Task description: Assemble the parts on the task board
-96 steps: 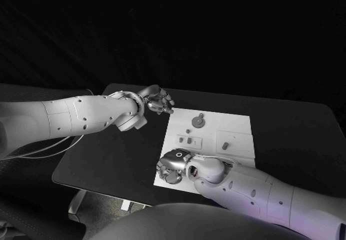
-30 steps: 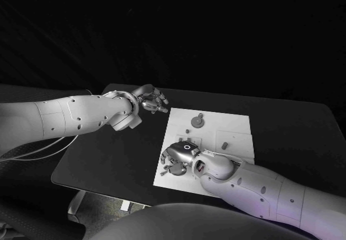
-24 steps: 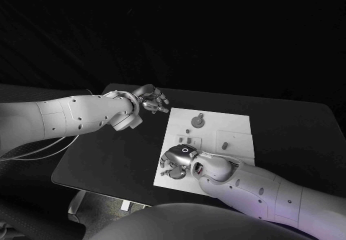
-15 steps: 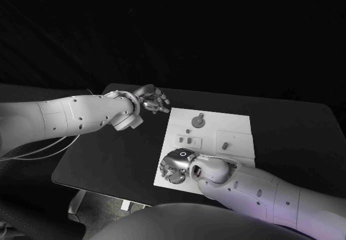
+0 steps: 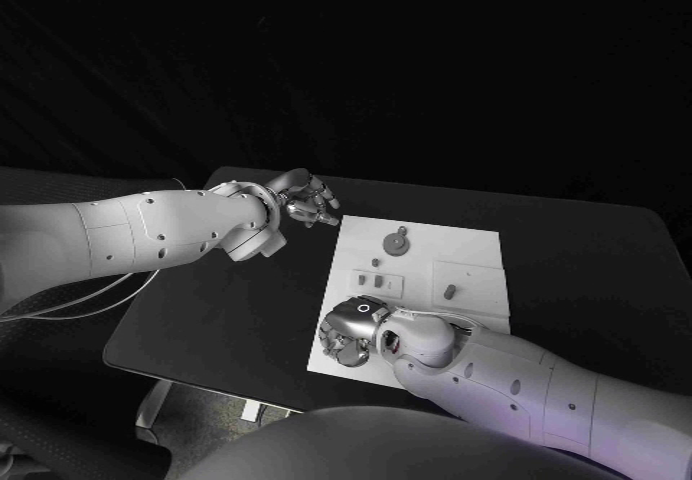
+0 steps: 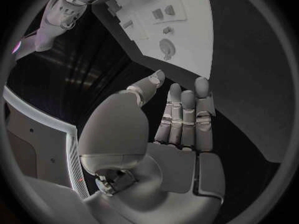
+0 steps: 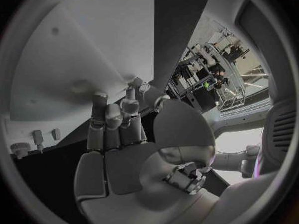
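Note:
The white task board (image 5: 469, 255) lies mid-table. On it stand a round knobbed part (image 5: 397, 241) at the far end and small parts (image 5: 378, 263) (image 5: 450, 292) near the middle. My right hand (image 5: 351, 330) is over the board's near-left corner. In the right wrist view its fingers (image 7: 115, 119) reach down with their tips above the board (image 7: 74, 55), and the palm is empty. My left hand (image 5: 303, 205) hovers over the black table just off the board's far-left corner, fingers (image 6: 184, 114) stretched out and holding nothing. The left wrist view also shows the round part (image 6: 166, 48).
Black table (image 5: 216, 310) surrounds the board, with wide bare strips to the left and to the right (image 5: 591, 270). The table's near-left edge (image 5: 144, 365) runs close under my left forearm.
My right hand has slid a little toward the board's near edge, fingers still above the near-left corner. The left hand has stayed where it was.

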